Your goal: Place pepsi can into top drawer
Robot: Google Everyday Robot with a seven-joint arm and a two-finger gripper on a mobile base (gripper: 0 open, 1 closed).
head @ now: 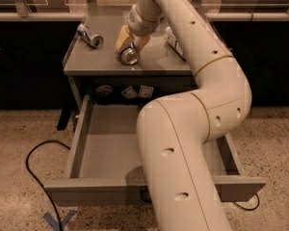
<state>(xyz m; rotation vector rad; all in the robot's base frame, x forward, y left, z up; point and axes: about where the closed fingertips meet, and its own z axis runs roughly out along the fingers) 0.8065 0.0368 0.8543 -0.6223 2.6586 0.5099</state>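
Over cabinet top: claw, pepsi can

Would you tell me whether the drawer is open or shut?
Open: the drawer is pulled out, its floor showing. The gripper is at the can on the cabinet top.

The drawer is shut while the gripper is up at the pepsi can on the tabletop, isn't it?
Not quite. The drawer is pulled open, not shut, as the camera view shows. The rest holds: the gripper is up at the pepsi can on the tabletop.
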